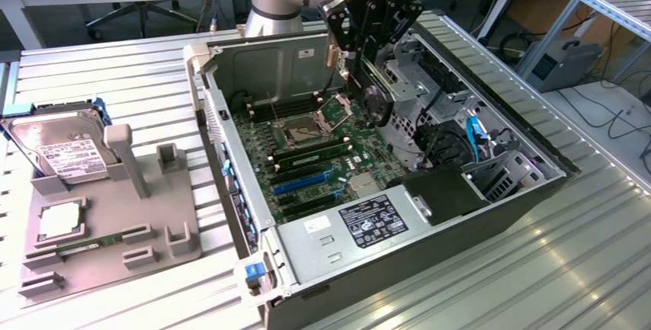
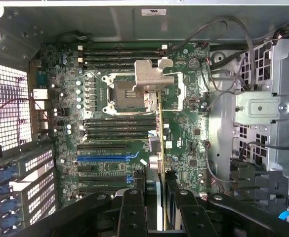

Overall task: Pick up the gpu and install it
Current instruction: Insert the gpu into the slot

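- Gripped in the claw (image 1: 358, 67), closed part-way on one end: the graphics card (image 1: 379, 105), hanging on edge over the main board (image 1: 315, 155) inside the open computer case (image 1: 428, 238), not yet in any slot.
- Risk of missing the slot: seen edge-on from the wrist, nowhere near lined up with the blue slot (image 2: 104, 158); pressing down off-line could bend contacts or scrape the board.
- Risk of tilting in the grip: held by a narrow strip only, so likely to swing and jam on the way in.
- Risk of snagging: close beside the drive cage (image 1: 412, 86) and loose cables (image 2: 218, 29); catching there could twist the card.
- Risk at the silvery end bracket (image 2: 151, 74): striking the processor socket below, or later the case wall instead of its opening.
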Robot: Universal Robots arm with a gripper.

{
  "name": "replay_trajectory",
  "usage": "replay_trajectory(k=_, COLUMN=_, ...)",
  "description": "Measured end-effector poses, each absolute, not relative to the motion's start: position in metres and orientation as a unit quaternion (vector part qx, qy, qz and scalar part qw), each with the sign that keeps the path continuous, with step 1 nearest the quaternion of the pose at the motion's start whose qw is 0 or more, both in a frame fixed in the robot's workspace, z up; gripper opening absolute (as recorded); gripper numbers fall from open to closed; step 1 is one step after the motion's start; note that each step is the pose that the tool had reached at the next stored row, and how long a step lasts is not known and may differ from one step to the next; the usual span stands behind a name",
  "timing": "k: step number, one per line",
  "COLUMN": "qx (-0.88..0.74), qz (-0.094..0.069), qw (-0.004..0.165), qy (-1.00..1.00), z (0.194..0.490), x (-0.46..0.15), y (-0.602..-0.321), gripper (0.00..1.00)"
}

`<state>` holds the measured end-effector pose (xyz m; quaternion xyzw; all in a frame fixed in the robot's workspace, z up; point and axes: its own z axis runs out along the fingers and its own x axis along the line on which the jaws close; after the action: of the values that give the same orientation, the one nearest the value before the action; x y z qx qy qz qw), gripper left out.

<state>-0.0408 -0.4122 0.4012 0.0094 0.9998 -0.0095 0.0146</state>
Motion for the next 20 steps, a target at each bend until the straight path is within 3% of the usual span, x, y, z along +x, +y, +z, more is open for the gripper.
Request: replay_trajectory(k=20, qx=0.001, qz=-0.009, qw=0.015, qy=1.000, z=0.4011, x=-0.0408, y=-0.4122, gripper=0.27)
